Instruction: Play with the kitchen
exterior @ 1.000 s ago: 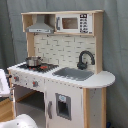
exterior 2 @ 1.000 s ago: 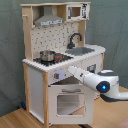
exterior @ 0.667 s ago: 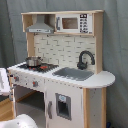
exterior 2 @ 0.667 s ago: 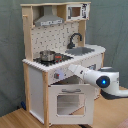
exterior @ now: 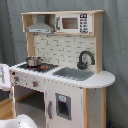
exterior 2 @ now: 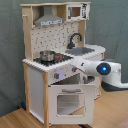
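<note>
**Arm reaches in at the open oven front**

Kitchen (exterior: 65,70) fills the middle of both exterior views, a white and light-wood toy unit standing on a wooden floor (exterior 2: 15,117) before a grey curtain (exterior: 12,30); the robot arm (exterior 2: 97,69) comes in from the second exterior view's right, white with a blue light on its casing, and its tip goes in under the counter edge, beside the knobs (exterior 2: 56,75). Gripper: I cannot tell how it stands; it is hidden against the cabinet front.

Below the arm, the windowed oven door (exterior 2: 70,100) hangs tilted outward; above the arm's tip sits the hob (exterior 2: 50,58) with the small steel pot (exterior 2: 47,55) on it; beyond the arm, further along the counter, are the sink (exterior 2: 82,50) and the black faucet (exterior 2: 75,38). High over everything are the grey hood (exterior 2: 49,20) and the microwave (exterior 2: 76,10).

In the first exterior view the arm shows only as white shapes at the left edge and bottom corner, near the stove end.
</note>
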`<state>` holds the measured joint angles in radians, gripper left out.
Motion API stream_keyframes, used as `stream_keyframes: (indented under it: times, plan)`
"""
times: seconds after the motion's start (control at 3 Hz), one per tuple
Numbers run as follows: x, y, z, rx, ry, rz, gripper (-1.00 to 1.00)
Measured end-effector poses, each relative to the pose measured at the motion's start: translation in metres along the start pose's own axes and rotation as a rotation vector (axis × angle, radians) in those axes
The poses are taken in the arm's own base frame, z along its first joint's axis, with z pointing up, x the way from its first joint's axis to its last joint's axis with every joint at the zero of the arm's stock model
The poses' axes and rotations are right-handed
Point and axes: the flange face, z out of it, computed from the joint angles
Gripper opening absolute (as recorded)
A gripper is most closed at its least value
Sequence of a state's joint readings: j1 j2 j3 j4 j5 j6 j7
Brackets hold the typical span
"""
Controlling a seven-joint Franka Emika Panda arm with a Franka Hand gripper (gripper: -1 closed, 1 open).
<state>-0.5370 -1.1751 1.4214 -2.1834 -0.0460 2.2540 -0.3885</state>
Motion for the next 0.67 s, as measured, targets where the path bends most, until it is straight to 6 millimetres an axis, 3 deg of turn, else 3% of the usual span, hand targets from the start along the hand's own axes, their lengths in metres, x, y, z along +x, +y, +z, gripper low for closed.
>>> stream_keyframes:
  times: [0.33, 0.67]
  plan:
    - [-0.009, 0.004, 0.005, 0.112, 0.000, -0.009, 1.00]
    - [-0.016, -0.006, 0.015, 0.234, -0.004, -0.027, 1.00]
